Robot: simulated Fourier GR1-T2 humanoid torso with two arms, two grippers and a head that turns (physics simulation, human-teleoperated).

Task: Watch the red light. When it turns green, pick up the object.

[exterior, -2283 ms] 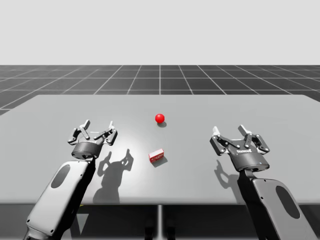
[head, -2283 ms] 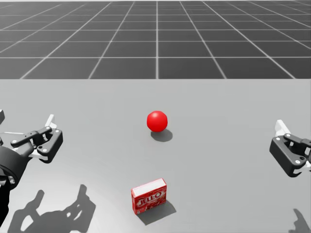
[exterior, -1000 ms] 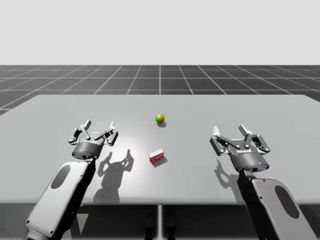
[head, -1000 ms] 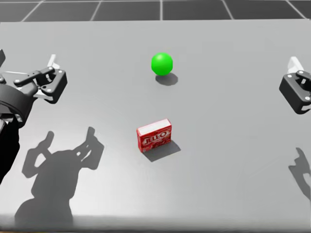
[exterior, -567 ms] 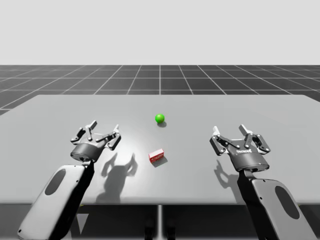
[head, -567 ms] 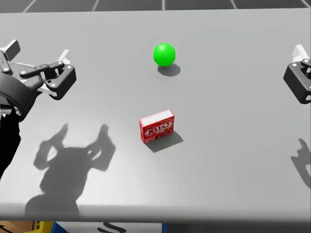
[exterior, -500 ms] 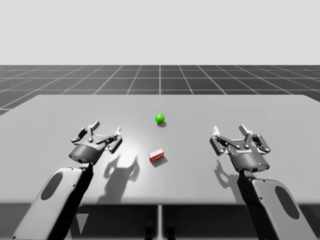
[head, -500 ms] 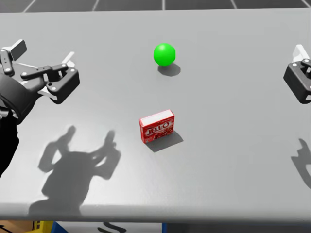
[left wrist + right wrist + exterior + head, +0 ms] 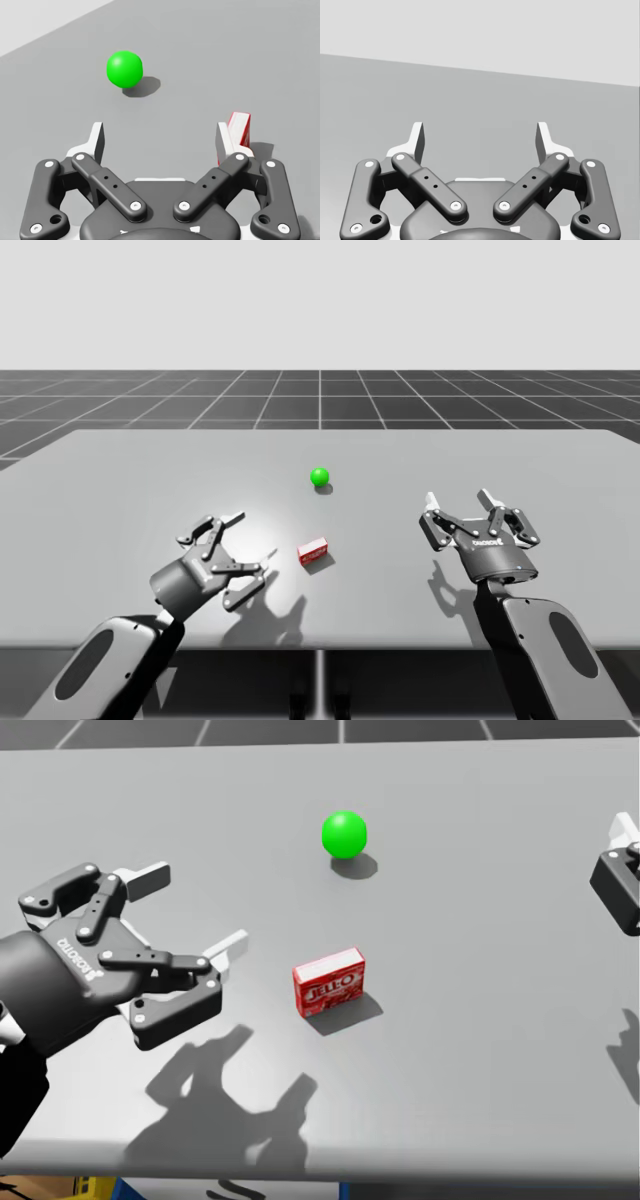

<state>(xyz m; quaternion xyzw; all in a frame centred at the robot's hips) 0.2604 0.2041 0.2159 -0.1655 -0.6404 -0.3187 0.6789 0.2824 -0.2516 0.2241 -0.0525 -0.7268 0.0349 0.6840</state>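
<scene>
on the desk (image 9: 540, 455), the red box (image 9: 313, 552) is standing near the middle, with the green light (image 9: 319, 477) glowing beyond it. my left tool (image 9: 250, 539) is hovering released just beside the box; my right tool (image 9: 459, 506) is hanging released, well apart.

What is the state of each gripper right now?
Left gripper: open, holding nothing, close to the red box.
Right gripper: open, holding nothing.
</scene>
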